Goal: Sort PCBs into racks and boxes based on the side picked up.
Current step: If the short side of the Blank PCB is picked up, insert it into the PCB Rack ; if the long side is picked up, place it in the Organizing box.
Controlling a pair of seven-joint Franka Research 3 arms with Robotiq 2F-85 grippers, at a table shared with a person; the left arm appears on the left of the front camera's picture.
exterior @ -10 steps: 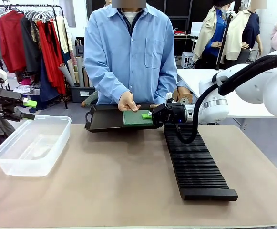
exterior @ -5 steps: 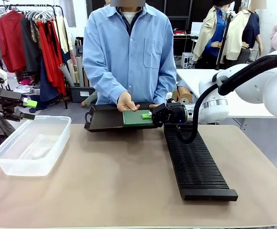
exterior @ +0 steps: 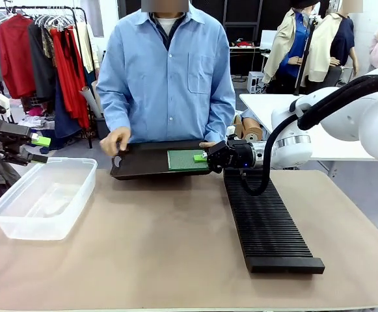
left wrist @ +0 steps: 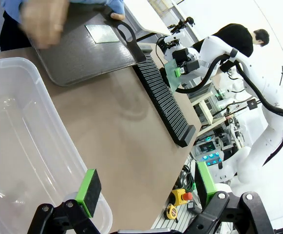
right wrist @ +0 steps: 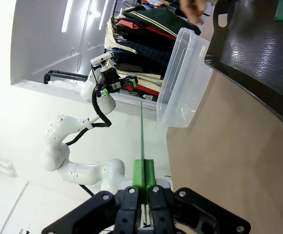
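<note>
- Front view, counted: one PCB point(exterior: 182, 160), one black tray point(exterior: 143, 168), one rack point(exterior: 267, 221), one box point(exterior: 29, 227), two grippers.
- PCB flat, long axis left-right, over tray's right end, centre frame; clamped at its right edge by right gripper point(exterior: 200, 157).
- Left gripper point(exterior: 40, 149), far left above box: jaws wide apart.
- Tan table point(exterior: 143, 260); clothes rail point(exterior: 45, 45) upper left.

A tan table point(exterior: 143, 247) carries a clear tub point(exterior: 45, 198) beneath the left gripper point(exterior: 40, 149) fingers point(exterior: 41, 140), a slotted black rack point(exterior: 267, 227) beside the right gripper point(exterior: 198, 158) fingers point(exterior: 202, 157), and a black tray point(exterior: 143, 162) just beyond them.
</note>
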